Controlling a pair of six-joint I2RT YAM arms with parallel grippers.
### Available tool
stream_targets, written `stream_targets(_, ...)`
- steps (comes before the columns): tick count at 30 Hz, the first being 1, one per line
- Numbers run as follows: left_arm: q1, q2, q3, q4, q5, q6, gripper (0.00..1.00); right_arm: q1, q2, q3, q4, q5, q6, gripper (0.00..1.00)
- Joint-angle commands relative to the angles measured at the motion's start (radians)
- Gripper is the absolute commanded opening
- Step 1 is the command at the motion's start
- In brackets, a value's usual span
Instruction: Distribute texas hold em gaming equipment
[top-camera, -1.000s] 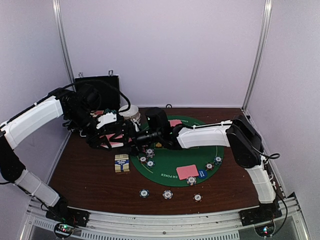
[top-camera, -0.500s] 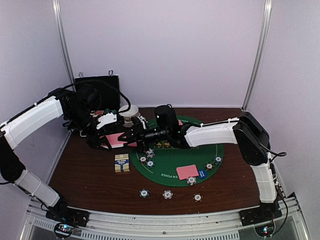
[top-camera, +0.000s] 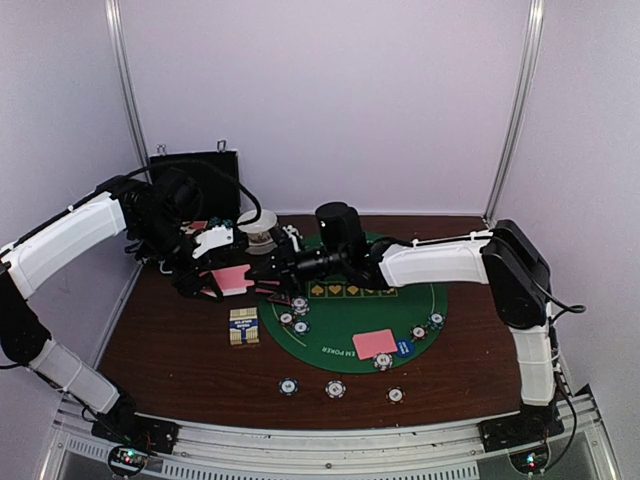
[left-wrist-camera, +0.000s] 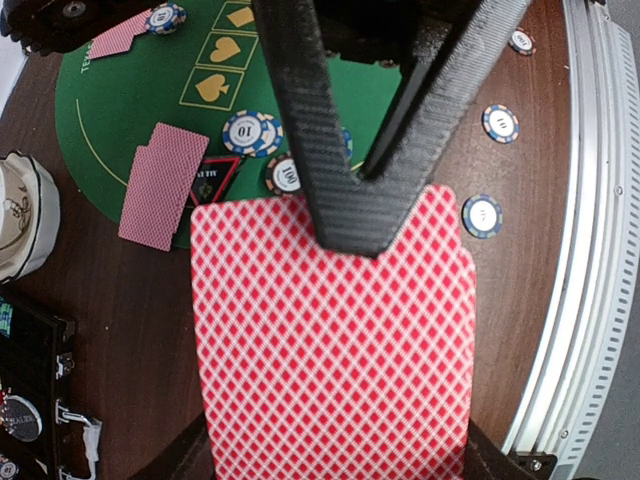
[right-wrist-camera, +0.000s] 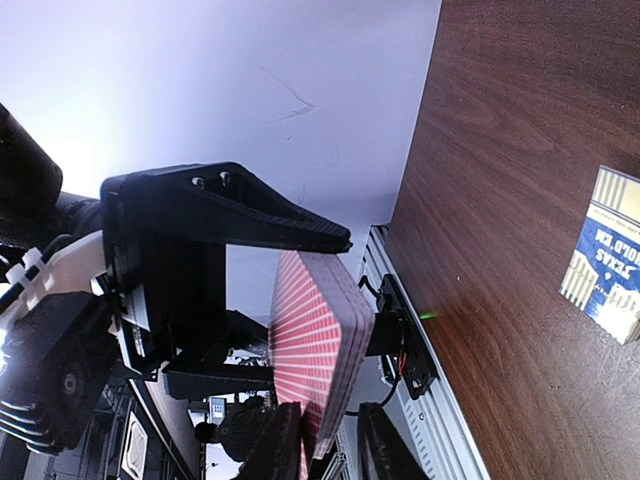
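Observation:
My left gripper is shut on a deck of pink-backed cards, held above the table's left side. The deck fills the lower middle of the left wrist view. My right gripper reaches across to it, its jaws open narrowly and straddling the deck's edge, one pad against the card back and a small gap at the other. Striped chips and a card lie on the mat. Three more chips lie near the front edge. Two cards and a red-triangle button lie below.
The round green felt mat covers the table's middle. A small card box lies left of it. A white bowl and a black case stand at the back left. A blue button rests on the mat.
My right arm has drawn back a little to the right, and its jaws have narrowed around the deck's edge. The left arm and deck have stayed put.

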Motion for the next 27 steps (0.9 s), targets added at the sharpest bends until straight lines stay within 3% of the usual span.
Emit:
stream_targets(1, 0.003, -0.027, 0.021, 0.014, 0.008, 0.016, 0.00, -0.007, -0.059, -0.014, -0.019, -0.005, -0.013, 0.18)
stream_targets(3, 0.003, -0.026, 0.020, 0.014, 0.008, 0.017, 0.00, -0.006, -0.061, -0.012, -0.049, -0.003, -0.026, 0.21)
stream_targets(6, 0.004, -0.027, 0.019, 0.014, 0.009, 0.017, 0.00, 0.002, -0.065, 0.003, -0.135, 0.025, -0.084, 0.54)
stream_targets(9, 0.003, -0.025, 0.020, 0.014, 0.015, 0.016, 0.00, 0.015, -0.048, 0.037, -0.173, 0.043, -0.114, 0.68)
stream_targets(19, 0.004, -0.029, 0.016, 0.015, 0.018, 0.015, 0.00, 0.056, 0.081, 0.169, -0.080, 0.023, -0.026, 0.77)
stream_targets(27, 0.003, -0.028, 0.019, 0.014, 0.019, 0.016, 0.00, 0.061, 0.117, 0.187, -0.083, 0.009, -0.013, 0.74)
